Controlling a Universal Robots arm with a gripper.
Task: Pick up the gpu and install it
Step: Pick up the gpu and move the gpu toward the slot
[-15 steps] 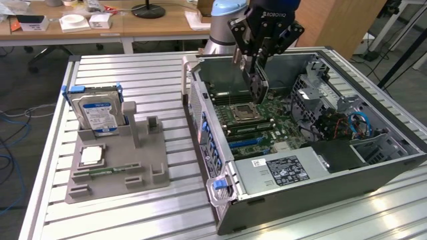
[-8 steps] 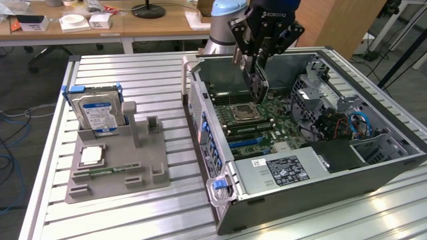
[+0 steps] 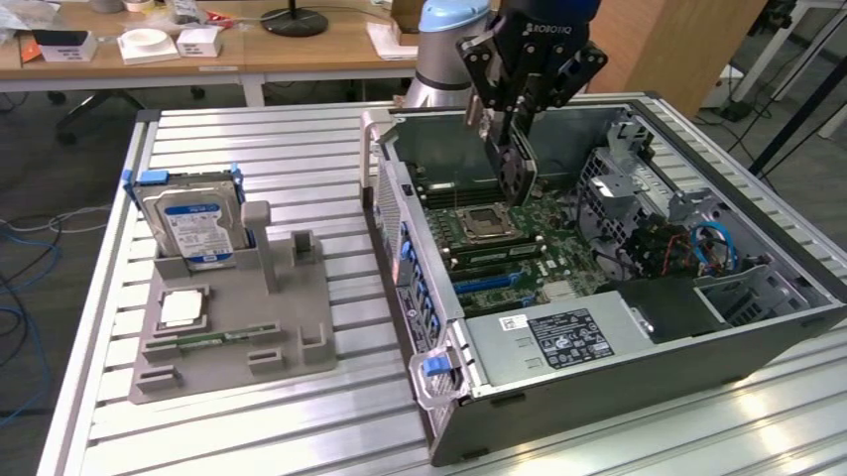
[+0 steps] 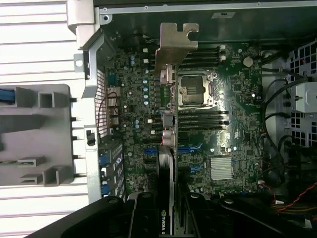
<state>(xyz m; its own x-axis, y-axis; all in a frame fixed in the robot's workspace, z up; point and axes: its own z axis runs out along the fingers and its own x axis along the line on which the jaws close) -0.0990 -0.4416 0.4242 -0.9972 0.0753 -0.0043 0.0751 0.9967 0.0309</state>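
The gripper [image 3: 511, 124] hangs over the open computer case [image 3: 741, 327], its fingers [image 4: 141, 210] set narrow and clamped on the gpu [image 3: 519, 174], one to each flat face. The card sits directly below the fingers, clear of the motherboard [image 3: 556, 223] underneath. Its long axis appears to run roughly level above the board. In the wrist view it shows edge-on, with the silver end bracket [image 4: 174, 42] at the end farthest from the fingers. The card's bracket end hovers near the processor socket [image 3: 483, 220], while the blue slots [image 3: 493, 283] lie off to one side of the fingers, not beneath them; that offset is, I judge, what seating depends on. There is one arm, one gripper, one gpu and one case. Well away from the fingers, the grey holder [image 3: 285, 337] carries one hard drive [image 3: 192, 223], one square chip [image 3: 181, 309] and one memory stick [image 3: 212, 340].
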